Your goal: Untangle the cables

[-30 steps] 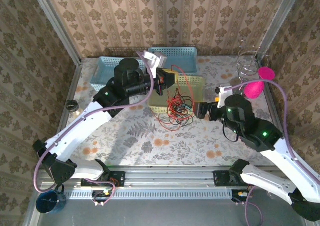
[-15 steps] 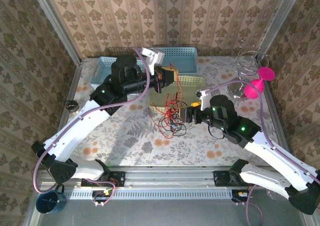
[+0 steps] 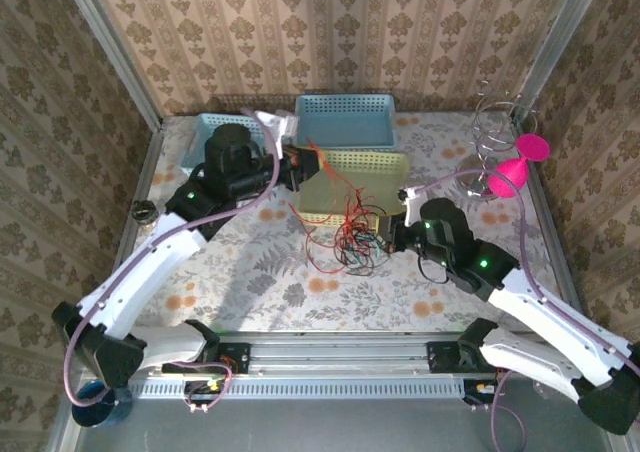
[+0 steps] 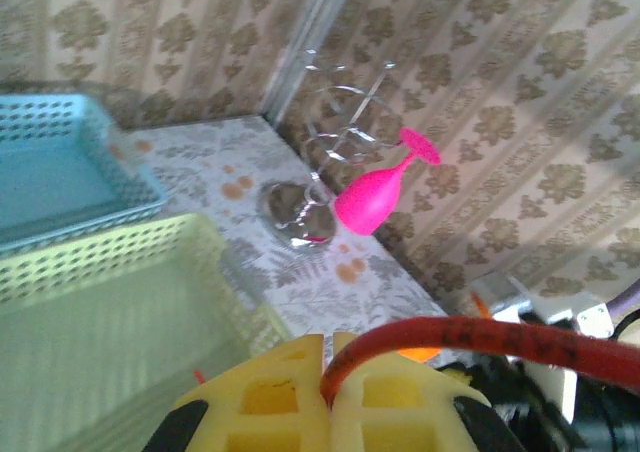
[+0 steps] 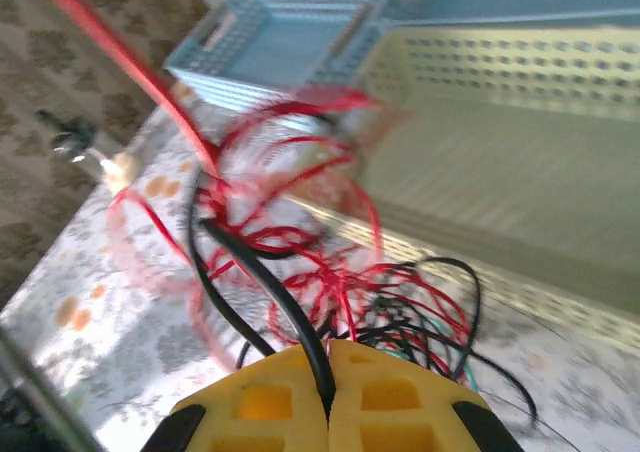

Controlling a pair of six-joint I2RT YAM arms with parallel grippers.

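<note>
The cables (image 3: 348, 234) are a tangle of thin red and black wires, with a pale green one among them, lying on the table just in front of the yellow-green basket (image 3: 390, 164). My left gripper (image 3: 308, 165) hangs above the basket's left end, shut on a red cable (image 4: 480, 337) that runs from its pads (image 4: 290, 392) down to the tangle. My right gripper (image 3: 386, 236) sits at the tangle's right side, shut on a black cable (image 5: 262, 272) that comes out between its yellow pads (image 5: 400, 397). Red loops (image 5: 330, 242) spread in front of it.
Two blue baskets (image 3: 345, 122) (image 3: 205, 135) stand behind the yellow-green one. A pink glass (image 3: 513, 172) and a wire rack (image 3: 495, 122) are at the back right. A small glass jar with a dark top stands at the table's left edge.
My right gripper moved left to the tangle and closed on a black cable. My left arm drew back to the left with the red cable, and the tangle shifted slightly.
</note>
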